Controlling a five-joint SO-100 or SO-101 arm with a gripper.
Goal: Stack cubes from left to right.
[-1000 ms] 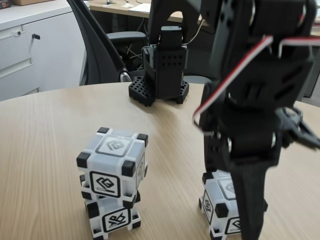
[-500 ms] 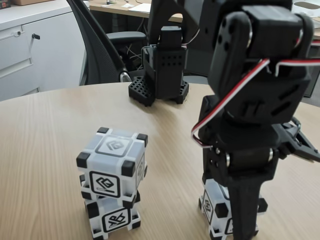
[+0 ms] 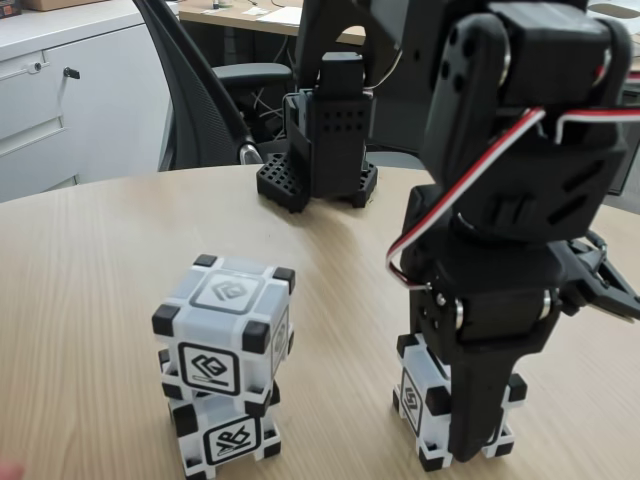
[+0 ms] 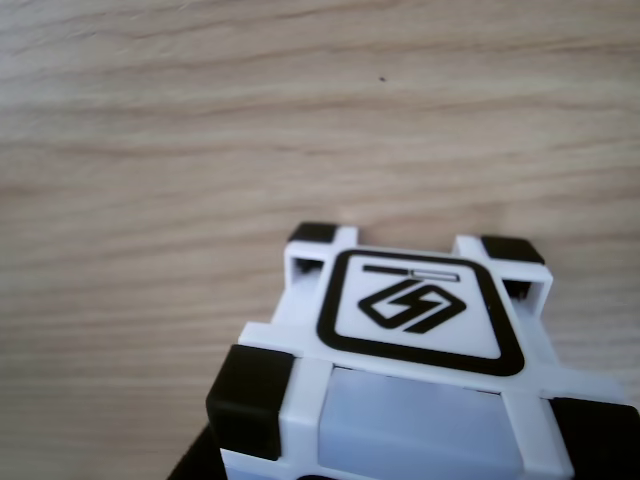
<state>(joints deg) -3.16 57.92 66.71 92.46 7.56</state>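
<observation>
Gripper (image 3: 470,440) hides most of right cube (image 3: 415,395); it grips the cube. Two stacked cubes (image 3: 222,360) left, bottom cut off.

Over the last second we see the tool (image 3: 478,440) come lower over the single cube (image 3: 415,400) at the right of the fixed view. Its dark finger (image 3: 480,395), which earlier ran off the bottom edge of that view, now ends within it, lying across the cube's near face. The arm's upper body has come down in the picture, so its servo housing and the red and white cable (image 3: 470,180) sit lower. More of the cube's left face now shows. A blurred pinkish patch (image 3: 8,470) has appeared at the bottom left corner.
</observation>
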